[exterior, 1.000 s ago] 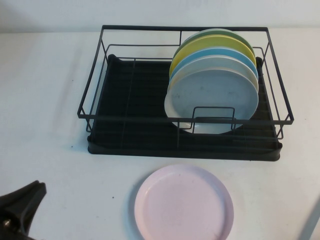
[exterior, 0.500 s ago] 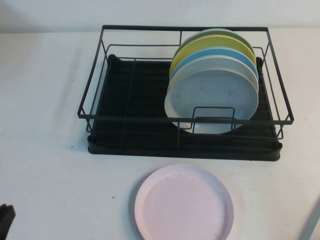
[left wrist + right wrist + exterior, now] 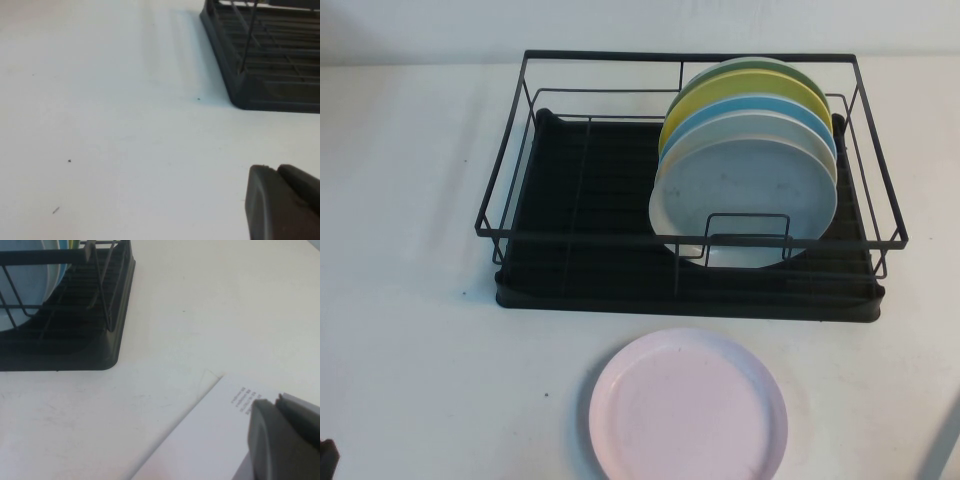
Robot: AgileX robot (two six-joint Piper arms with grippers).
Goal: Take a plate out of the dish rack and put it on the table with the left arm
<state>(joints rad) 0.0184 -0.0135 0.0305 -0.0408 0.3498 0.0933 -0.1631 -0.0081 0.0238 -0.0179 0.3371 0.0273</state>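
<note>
The pale pink plate (image 3: pixel 687 407) lies flat on the white table (image 3: pixel 410 200), just in front of the black wire dish rack (image 3: pixel 590 270). My left gripper (image 3: pixel 275 170) is shut and empty, low over bare table well to the left of the plate. Only a dark sliver of it shows at the bottom-left corner of the high view (image 3: pixel 325 455). The rack's corner shows in the left wrist view (image 3: pixel 260 75). My right gripper (image 3: pixel 276 401) is shut and empty, off to the right of the rack (image 3: pixel 75 330).
Several plates stand on edge in the rack's right half: a pale grey one (image 3: pixel 750 195) in front, then light blue (image 3: pixel 790 110), yellow and green. A white printed sheet (image 3: pixel 210 440) lies under the right gripper.
My left gripper has drawn back toward the bottom-left corner and nearly left the high view. The pink plate and the rack have not moved.
</note>
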